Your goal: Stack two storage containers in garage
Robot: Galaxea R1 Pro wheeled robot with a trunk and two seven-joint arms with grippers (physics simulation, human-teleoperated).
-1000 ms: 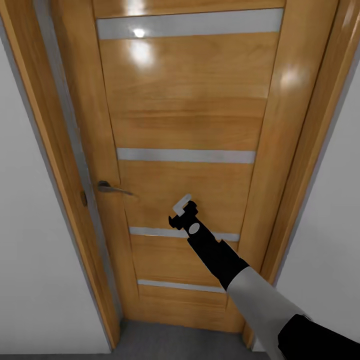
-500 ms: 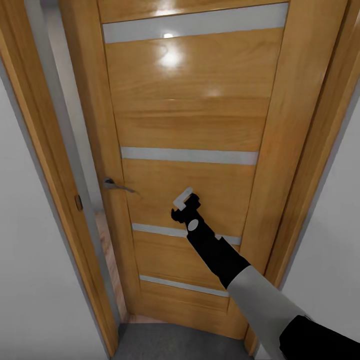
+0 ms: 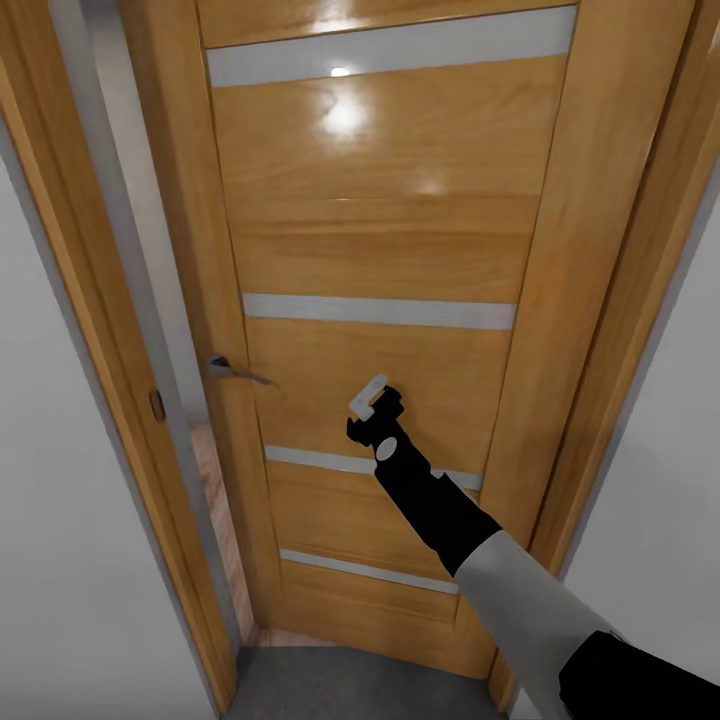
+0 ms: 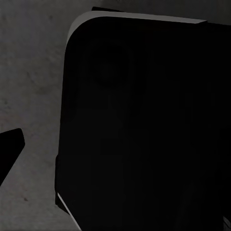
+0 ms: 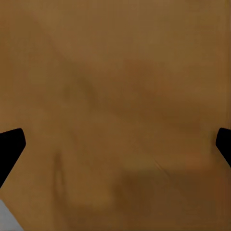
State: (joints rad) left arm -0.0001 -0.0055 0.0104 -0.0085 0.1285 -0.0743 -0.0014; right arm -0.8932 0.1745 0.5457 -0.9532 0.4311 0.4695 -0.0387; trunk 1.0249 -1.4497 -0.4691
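Note:
The two storage containers are out of view. I face a wooden door with pale horizontal strips and a metal lever handle. My right gripper rests against the door panel right of the handle. In the right wrist view its fingertips stand far apart, open and empty, with the door's wood close in front. One fingertip of my left gripper shows over rough grey floor, beside my own dark body.
The door stands slightly ajar. A narrow gap at its handle side shows light wood planks beyond. The wooden frame and pale walls flank the door closely on both sides. Grey floor lies at the threshold.
Over the last second the door swung away a little, opening the gap at the handle side. My right gripper followed it slightly. In the last half second almost nothing moved.

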